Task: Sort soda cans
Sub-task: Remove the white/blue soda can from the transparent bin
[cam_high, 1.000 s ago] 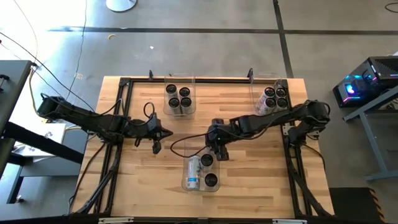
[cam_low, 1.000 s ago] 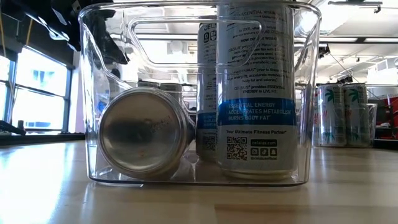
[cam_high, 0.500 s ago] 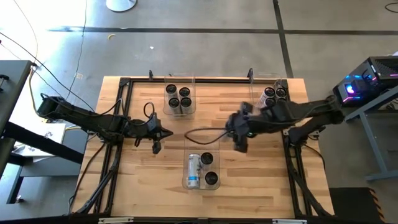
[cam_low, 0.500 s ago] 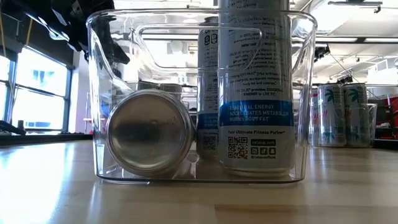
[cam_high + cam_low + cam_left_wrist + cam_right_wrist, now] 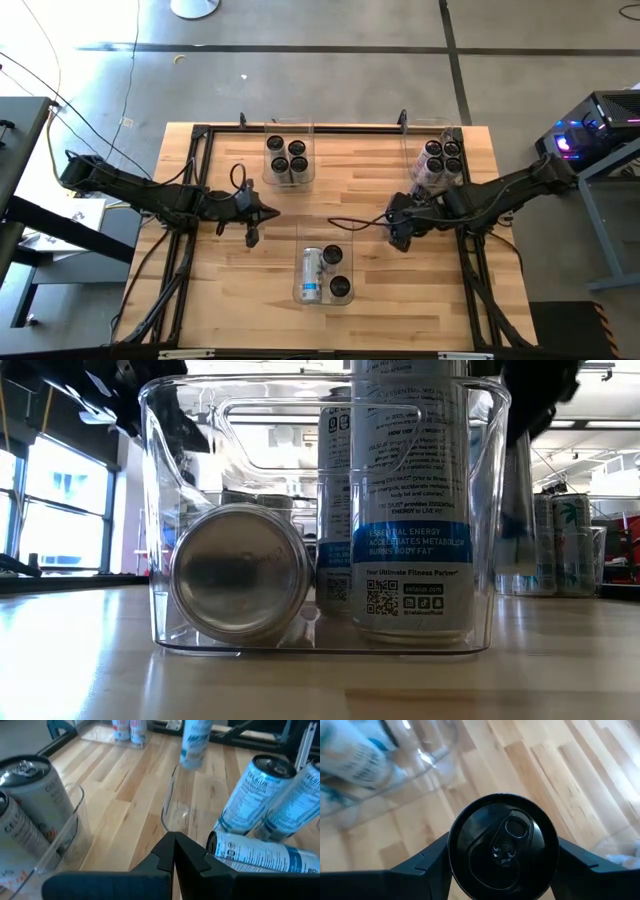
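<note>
My right gripper (image 5: 400,233) is over the table's right half, between the near bin (image 5: 325,275) and the far-right bin (image 5: 440,160), shut on a soda can (image 5: 504,845) with a black top. The same can (image 5: 195,740) shows in the left wrist view, off the table. My left gripper (image 5: 252,236) hovers shut over the left half, its fingers (image 5: 174,851) together. In the near bin two cans stand upright (image 5: 410,510) and one lies on its side (image 5: 238,572). Several cans stand in the far-left bin (image 5: 288,158) and in the far-right one. My right gripper pinches the can between its two fingers (image 5: 427,865), one on each side of the can's wall just under the top rim (image 5: 470,820). The fingers come from above. The can hangs below them, lifted clear of the table and roughly upright (image 5: 520,510).
Three clear plastic bins sit on the wooden table: near centre, far left of centre, far right. Bare wood (image 5: 350,190) lies between them. Black frame rails (image 5: 190,250) run along the left and right sides. Cables trail from both arms across the table.
My right gripper has risen from the far end of the near bin with the can and carried it toward the table's right edge, nearing the far-right bin. The near bin shifted slightly as the can left, and its lying can moved with it.
</note>
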`<control>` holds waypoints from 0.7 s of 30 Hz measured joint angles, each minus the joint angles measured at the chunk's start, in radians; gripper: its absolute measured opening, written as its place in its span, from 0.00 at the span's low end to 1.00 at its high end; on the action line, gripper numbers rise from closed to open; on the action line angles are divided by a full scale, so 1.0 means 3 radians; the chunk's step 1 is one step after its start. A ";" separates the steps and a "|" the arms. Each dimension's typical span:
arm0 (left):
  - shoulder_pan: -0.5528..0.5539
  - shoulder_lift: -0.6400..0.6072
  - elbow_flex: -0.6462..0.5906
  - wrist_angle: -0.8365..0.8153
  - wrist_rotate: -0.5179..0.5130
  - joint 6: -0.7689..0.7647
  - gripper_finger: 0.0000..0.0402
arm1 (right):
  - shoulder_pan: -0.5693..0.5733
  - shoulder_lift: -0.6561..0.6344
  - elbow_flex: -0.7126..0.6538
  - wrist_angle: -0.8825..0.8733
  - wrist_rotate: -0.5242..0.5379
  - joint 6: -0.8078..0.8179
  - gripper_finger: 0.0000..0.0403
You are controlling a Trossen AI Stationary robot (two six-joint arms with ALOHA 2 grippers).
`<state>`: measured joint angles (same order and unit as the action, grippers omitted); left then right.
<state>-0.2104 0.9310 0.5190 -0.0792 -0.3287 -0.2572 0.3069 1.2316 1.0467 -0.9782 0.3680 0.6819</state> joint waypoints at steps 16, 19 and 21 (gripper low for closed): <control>0.0001 0.0000 0.0000 0.0171 -0.0015 0.0110 0.00 | -0.0089 -0.0004 -0.0386 0.0344 -0.0002 -0.0029 0.59; 0.0001 0.0000 0.0001 0.0186 -0.0021 0.0110 0.00 | -0.0089 -0.0004 -0.0386 0.0376 0.0000 -0.0029 0.68; 0.0001 0.0000 0.0001 0.0186 -0.0021 0.0109 0.00 | -0.0089 -0.0003 -0.0386 0.0379 0.0006 -0.0029 0.75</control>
<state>-0.2100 0.9310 0.5194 -0.0235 -0.3351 -0.2244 0.2802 1.2305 0.9310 -0.8646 0.3699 0.6732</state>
